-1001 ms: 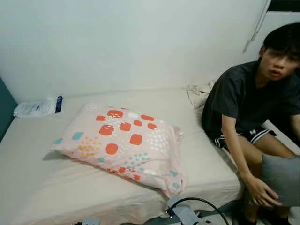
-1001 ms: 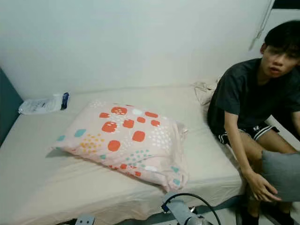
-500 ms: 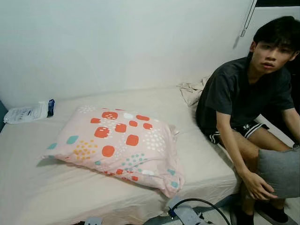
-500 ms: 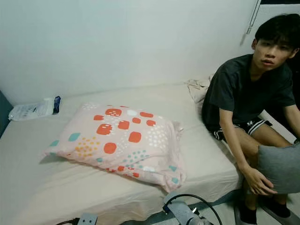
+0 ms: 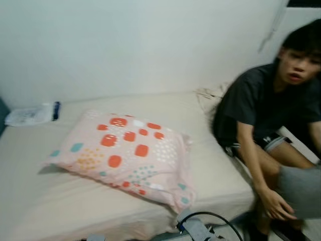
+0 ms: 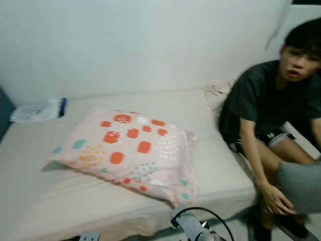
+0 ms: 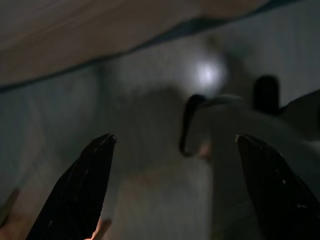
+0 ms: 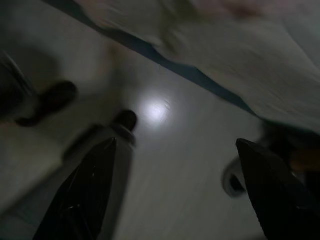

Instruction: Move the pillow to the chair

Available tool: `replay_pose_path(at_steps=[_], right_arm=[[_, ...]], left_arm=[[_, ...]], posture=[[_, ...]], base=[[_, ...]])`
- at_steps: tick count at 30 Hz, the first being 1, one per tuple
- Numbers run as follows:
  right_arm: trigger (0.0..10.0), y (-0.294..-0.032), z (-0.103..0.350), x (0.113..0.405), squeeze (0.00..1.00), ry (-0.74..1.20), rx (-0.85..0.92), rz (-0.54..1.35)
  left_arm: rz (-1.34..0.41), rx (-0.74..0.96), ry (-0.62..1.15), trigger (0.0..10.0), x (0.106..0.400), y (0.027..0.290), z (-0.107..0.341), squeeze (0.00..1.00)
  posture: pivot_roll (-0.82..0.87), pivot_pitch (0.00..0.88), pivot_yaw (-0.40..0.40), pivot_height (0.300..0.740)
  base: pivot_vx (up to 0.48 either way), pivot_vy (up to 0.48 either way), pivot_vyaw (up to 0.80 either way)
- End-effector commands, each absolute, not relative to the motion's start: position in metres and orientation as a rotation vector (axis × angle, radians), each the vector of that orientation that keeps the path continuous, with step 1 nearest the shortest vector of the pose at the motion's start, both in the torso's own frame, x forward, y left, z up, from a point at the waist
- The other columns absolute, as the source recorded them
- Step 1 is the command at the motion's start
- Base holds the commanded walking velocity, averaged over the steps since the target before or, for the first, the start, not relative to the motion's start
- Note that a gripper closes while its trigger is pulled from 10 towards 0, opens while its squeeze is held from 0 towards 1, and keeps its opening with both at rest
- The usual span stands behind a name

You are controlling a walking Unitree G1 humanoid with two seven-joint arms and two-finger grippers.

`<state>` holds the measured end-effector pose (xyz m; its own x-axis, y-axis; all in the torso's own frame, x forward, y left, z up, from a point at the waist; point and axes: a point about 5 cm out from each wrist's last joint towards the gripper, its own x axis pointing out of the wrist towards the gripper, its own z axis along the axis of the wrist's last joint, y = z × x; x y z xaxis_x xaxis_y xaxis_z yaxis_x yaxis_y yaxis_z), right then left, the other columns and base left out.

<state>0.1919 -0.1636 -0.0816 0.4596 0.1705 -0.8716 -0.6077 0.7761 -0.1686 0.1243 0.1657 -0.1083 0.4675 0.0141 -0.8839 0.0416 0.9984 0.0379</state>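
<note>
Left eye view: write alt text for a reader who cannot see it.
A pink pillow with orange, teal and yellow spots lies on a beige bed against a white wall. A person in a dark shirt sits on the bed's right edge. A white packet lies at the far left; the picture is blurred.

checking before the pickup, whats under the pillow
The pillow lies flat on the beige bed sheet. Anything directly beneath it is covered and cannot be seen.

Bare bed [image 5: 45,201] surrounds the pillow [image 5: 125,153]; a seated person [image 5: 273,115] crowds the right gripper's [image 8: 175,192] side.
</note>
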Motion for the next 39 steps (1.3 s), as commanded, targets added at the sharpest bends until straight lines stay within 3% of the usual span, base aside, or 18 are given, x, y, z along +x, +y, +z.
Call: replay_pose_path(at_steps=[1, 9, 23, 32, 39], right_arm=[[10.0, -0.1611, -0.0825, 0.1906, 0.0, 0.989, -0.489, 0.501], [10.0, -0.1621, -0.083, 0.1891, 0.0, 0.995, -0.508, 0.526], [10.0, -0.1615, -0.0818, 0.1917, 0.0, 0.979, -0.516, 0.514], [10.0, -0.1615, -0.0802, 0.1948, 0.0, 0.965, -0.498, 0.488], [10.0, -0.1616, -0.0804, 0.1941, 0.0, 0.966, -0.49, 0.498]], left_arm=[[-0.016, 0.057, 1.104, 10.0, 0.1179, 0.1672, -0.1102, 0.0], [-0.019, 0.061, 1.104, 10.0, 0.1185, 0.1657, -0.1102, 0.0], [-0.019, 0.073, 1.117, 10.0, 0.1147, 0.1723, -0.1108, 0.0], [-0.059, 0.075, 1.109, 10.0, 0.118, 0.1668, -0.1102, 0.0], [-0.036, 0.066, 1.105, 10.0, 0.12, 0.1659, -0.1098, 0.0]], posture=[[-0.02, 0.01, -0.049, 0.74], [-0.02, 0.0, -0.056, 0.74], [-0.02, 0.0, -0.049, 0.74], [-0.03, 0.0, -0.043, 0.74], [-0.03, 0.0, -0.041, 0.74]], base=[[0.0, 0.0, 0.0], [0.0, 0.0, 0.0], [0.0, 0.0, 0.69], [0.0, -0.48, 0.0], [0.0, 0.0, 0.57]])
